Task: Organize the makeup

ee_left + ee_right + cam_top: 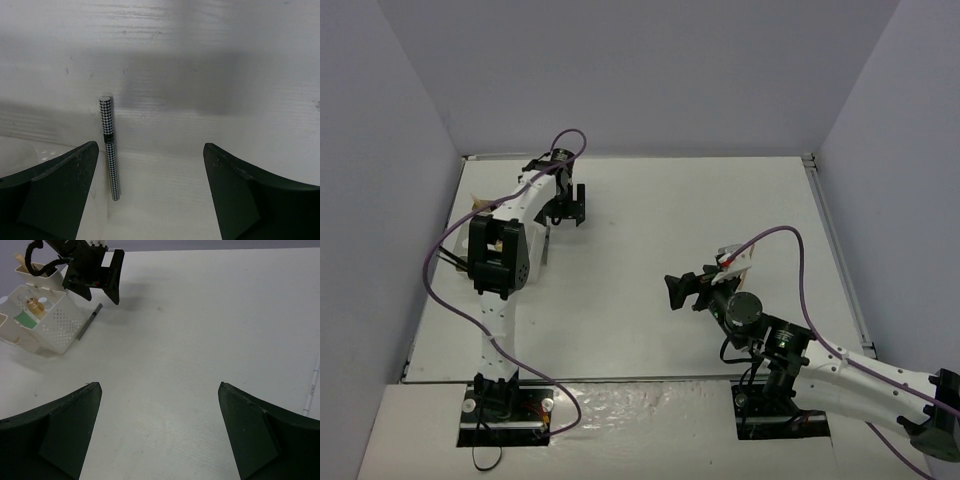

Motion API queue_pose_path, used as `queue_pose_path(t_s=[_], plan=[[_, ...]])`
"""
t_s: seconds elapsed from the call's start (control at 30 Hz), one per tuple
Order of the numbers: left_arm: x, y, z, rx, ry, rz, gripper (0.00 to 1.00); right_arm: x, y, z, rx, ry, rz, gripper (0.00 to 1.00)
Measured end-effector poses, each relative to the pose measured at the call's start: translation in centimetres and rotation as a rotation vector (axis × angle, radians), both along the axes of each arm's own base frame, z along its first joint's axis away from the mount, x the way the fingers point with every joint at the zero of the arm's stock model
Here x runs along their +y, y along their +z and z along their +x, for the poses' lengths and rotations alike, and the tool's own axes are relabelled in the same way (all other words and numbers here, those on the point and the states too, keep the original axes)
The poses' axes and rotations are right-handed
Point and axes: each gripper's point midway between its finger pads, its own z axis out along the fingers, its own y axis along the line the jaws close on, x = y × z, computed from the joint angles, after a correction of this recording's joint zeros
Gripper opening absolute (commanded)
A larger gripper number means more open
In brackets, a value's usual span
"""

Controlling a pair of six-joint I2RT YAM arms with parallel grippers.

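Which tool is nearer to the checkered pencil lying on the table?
Left. The left tool hangs just over the checkered pencil, open; the right tool stands far across the table, also open.

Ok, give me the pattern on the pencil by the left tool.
The pencil is black-and-white houndstooth; left wrist view shows it best.

Pencil (110,150) lies flat on the counter (200,75), just beside the tray (55,330), on its right. It sits below and between my left fingers (50,200), nearer the left one. My right fingers (50,440) are well apart, to the right.
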Motion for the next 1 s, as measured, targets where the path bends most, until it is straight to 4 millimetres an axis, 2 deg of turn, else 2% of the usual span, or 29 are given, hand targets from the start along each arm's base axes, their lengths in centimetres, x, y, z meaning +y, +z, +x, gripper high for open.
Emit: queue_pose_path(t_s=[0.33, 0.7, 1.0], plan=[[0.7, -3.0, 0.1, 0.055, 0.012, 0.061, 0.86, -0.3, -0.8, -0.1, 0.008, -0.004, -0.003, 1.0], [0.9, -3.2, 0.2, 0.065, 0.018, 0.015, 0.85, -0.7, -0.1, -0.3, -0.003, -0.007, 0.025, 1.0], [-0.6, -3.5, -0.1, 0.087, -0.003, -0.072, 0.8, -0.7, 0.0, -0.3, -0.003, -0.007, 0.028, 1.0]])
